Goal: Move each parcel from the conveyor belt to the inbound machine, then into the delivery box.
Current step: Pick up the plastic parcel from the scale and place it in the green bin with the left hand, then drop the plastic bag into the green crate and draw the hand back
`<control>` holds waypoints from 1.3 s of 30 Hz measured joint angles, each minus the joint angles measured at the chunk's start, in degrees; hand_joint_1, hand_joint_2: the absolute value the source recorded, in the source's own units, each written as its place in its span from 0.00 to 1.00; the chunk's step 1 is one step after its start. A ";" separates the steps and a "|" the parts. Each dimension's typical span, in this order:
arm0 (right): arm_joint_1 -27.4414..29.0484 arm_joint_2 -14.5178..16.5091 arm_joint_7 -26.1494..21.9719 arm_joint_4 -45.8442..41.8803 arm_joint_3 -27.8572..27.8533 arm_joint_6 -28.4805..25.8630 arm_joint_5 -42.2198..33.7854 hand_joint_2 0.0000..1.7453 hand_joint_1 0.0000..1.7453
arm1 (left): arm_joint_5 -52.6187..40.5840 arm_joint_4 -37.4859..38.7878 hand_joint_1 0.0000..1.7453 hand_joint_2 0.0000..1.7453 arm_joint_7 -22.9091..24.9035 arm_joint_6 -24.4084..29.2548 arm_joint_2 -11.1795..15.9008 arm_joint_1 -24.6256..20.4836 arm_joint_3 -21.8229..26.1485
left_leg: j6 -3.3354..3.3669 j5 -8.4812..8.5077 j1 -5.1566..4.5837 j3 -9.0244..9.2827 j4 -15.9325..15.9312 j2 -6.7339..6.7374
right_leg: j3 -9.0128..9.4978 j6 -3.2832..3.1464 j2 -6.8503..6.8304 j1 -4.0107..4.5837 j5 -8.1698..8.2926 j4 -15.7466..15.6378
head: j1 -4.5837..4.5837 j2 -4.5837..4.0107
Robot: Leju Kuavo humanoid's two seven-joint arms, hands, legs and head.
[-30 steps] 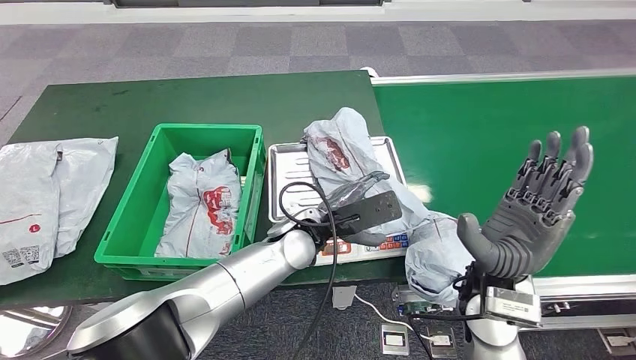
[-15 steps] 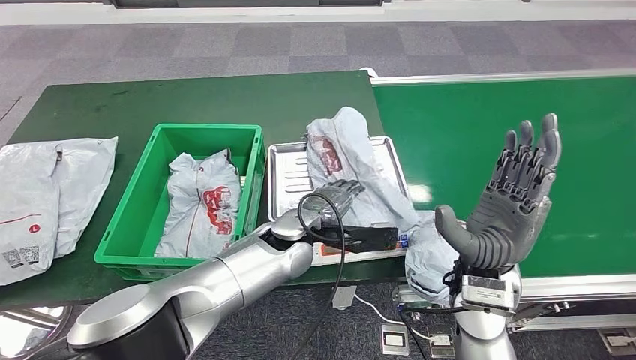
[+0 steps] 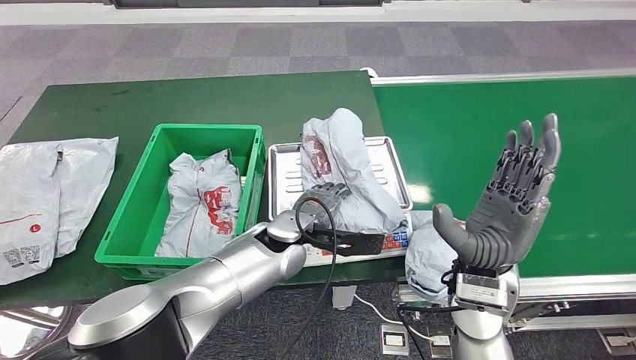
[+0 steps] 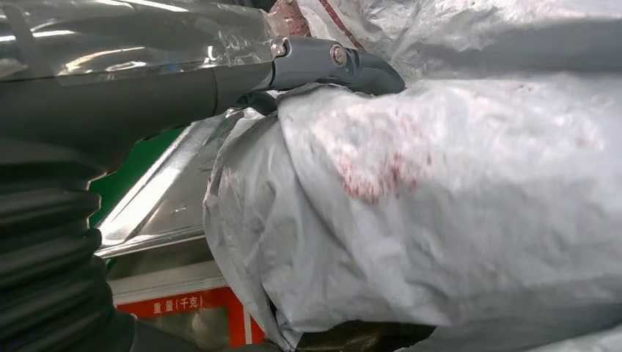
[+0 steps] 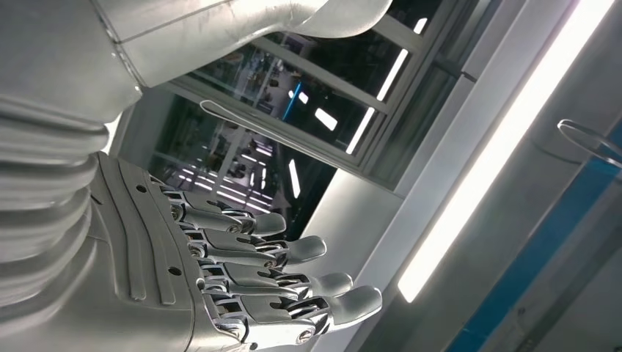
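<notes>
A crumpled grey parcel (image 3: 341,169) with red print lies heaped on the metal tray of the inbound machine (image 3: 285,169). My left hand (image 3: 328,201) rests open on the near end of this parcel, with its fingers (image 4: 330,57) over the bunched plastic (image 4: 440,213). My right hand (image 3: 514,202) is raised, upright, over the near edge of the green conveyor belt (image 3: 480,127); it is open and holds nothing, fingers (image 5: 293,275) straight. The green delivery box (image 3: 135,202) left of the tray holds another grey parcel (image 3: 202,206).
A further grey parcel (image 3: 427,255) hangs at the table's near edge between the tray and my right arm. Flat grey bags (image 3: 45,195) lie at the table's left end. Cables and a plug strip (image 3: 420,341) lie on the floor below.
My left hand has turned and settled lower onto the parcel's near end, and the parcel's top has shifted slightly left. My right hand has drifted left, still open.
</notes>
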 joint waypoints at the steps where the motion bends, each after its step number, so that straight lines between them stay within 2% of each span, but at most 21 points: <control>1: 0.02 0.00 0.09 0.00 0.00 0.10 -0.14 1.00 0.00 | -0.25 0.37 0.00 1.00 -0.09 -0.11 0.01 -0.11 0.00 | 0.00 0.00 0.00 0.00 0.00 0.00 | 0.00 0.00 0.00 0.00 0.00 0.00 | 0.00 0.00; 6: -0.04 0.00 0.33 0.00 -0.01 1.19 -0.96 1.00 0.00 | -0.68 2.40 0.02 1.00 -1.54 -2.67 0.07 -0.91 0.03 | -0.01 0.01 0.00 0.03 0.00 0.00 | 0.03 0.00 0.00 0.00 0.00 0.00 | 0.00 0.00; 9: -0.02 0.00 0.61 -0.01 -0.01 1.34 -0.93 1.00 0.00 | -0.57 2.82 0.29 1.00 -3.82 -3.36 0.04 -0.96 0.24 | -0.01 0.01 0.00 0.06 0.00 0.00 | 0.04 0.00 0.00 0.00 0.00 0.00 | 0.00 0.00; 10: 0.08 0.00 0.69 -0.02 -0.01 1.31 -0.91 1.00 0.00 | -0.48 2.80 0.51 1.00 -4.71 -3.02 0.03 -0.89 0.46 | -0.01 0.01 0.00 0.06 0.00 0.00 | 0.04 0.00 0.00 0.00 0.00 0.00 | 0.00 0.00; 13: 0.59 0.00 0.97 -0.07 -0.02 1.27 -0.80 1.00 0.00 | -0.35 2.37 0.99 1.00 -6.43 -1.52 0.02 -0.64 1.25 | -0.01 0.01 0.00 0.06 0.00 -0.01 | 0.05 0.00 -0.02 0.00 0.00 -0.01 | 0.00 0.00; 17: 1.10 0.01 1.24 -0.31 -0.06 1.68 -0.44 1.00 0.00 | -0.31 1.66 1.00 1.00 -9.22 1.60 0.02 -0.57 2.41 | -0.01 0.01 -0.01 0.07 0.01 -0.01 | 0.05 0.00 0.00 -0.02 0.00 -0.01 | 0.00 0.00; 23: 1.72 0.30 1.14 -0.76 -0.26 3.12 -0.19 1.00 0.00 | 0.37 0.13 1.00 1.00 -22.84 13.12 0.00 0.14 7.77 | 0.00 -0.01 -0.02 0.05 0.01 -0.01 | 0.03 0.00 0.00 -0.02 0.00 -0.01 | 0.00 0.00; 31: 1.81 0.57 1.14 -1.07 -0.33 3.33 -0.21 1.00 0.00 | 0.31 -0.84 1.00 1.00 -24.09 14.28 -0.03 0.47 11.75 | 0.00 -0.01 -0.01 0.06 0.01 0.00 | 0.03 0.00 0.01 -0.01 0.00 -0.01 | 0.00 0.00; 33: 1.81 0.66 1.32 -1.07 -0.35 2.97 -0.29 1.00 0.00 | 0.34 -1.98 1.00 1.00 -26.63 16.63 0.00 1.24 12.71 | 0.00 -0.01 -0.02 0.07 0.01 0.01 | 0.03 0.00 0.02 -0.03 0.00 -0.01 | 0.00 0.00; 35: 1.77 0.68 1.63 -1.05 -0.46 2.04 -0.86 1.00 0.00 | -0.17 -6.77 1.00 1.00 -35.66 23.18 0.38 4.04 16.28 | 0.01 -0.01 -0.04 0.04 0.01 -0.03 | 0.03 0.02 0.00 -0.05 -0.01 -0.01 | 0.00 0.00; 36: 1.71 0.67 1.73 -1.03 -0.56 1.52 -1.26 1.00 0.00 | -1.03 -10.77 1.00 1.00 -42.40 26.38 0.75 5.91 19.60 | 0.02 -0.01 -0.04 0.02 0.01 -0.05 | 0.02 0.04 -0.01 -0.06 -0.03 -0.01 | 0.00 0.00; 37: 1.64 0.66 1.72 -1.00 -0.65 1.15 -1.66 1.00 0.00 | -2.01 -14.67 1.00 1.00 -48.81 28.37 1.15 7.54 23.44 | 0.01 -0.03 -0.04 0.00 0.01 -0.04 | 0.01 0.05 0.00 -0.06 -0.04 -0.01 | 0.00 0.00; 39: 1.56 0.64 1.59 -0.96 -0.75 0.78 -2.10 1.00 0.00 | -3.68 -21.20 1.00 1.00 -55.99 29.05 1.68 9.39 30.53 | 0.01 -0.12 -0.05 0.05 0.00 0.09 | 0.02 0.08 0.14 -0.07 -0.06 -0.01 | 0.00 0.00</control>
